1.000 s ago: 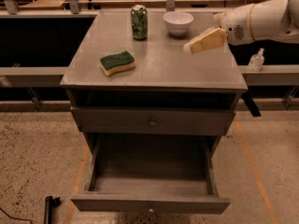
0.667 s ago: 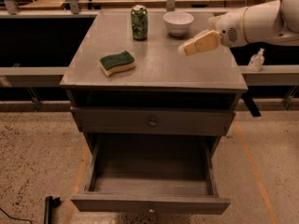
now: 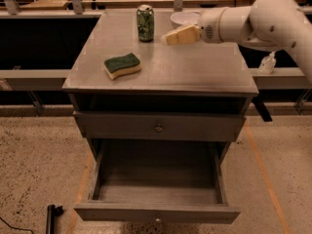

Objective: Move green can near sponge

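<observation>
Tan-tipped gripper [image 3: 180,35] is hovering over the grey cabinet top [image 3: 195,74], right of centre; how wide it is cannot be told. Wavy dark-green, yellow-backed sponge [image 3: 122,65] is lying near left. Green patterned drink can [image 3: 145,23] is standing farther back, apart from it. White bowl [image 3: 183,17] is sitting half hidden behind the gripper.

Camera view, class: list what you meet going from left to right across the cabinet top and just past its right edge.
Sponge → green can → hand, over the cabinet just right of the can → small bottle on the rail. White bowl omitted: the hand overlaps it.
</observation>
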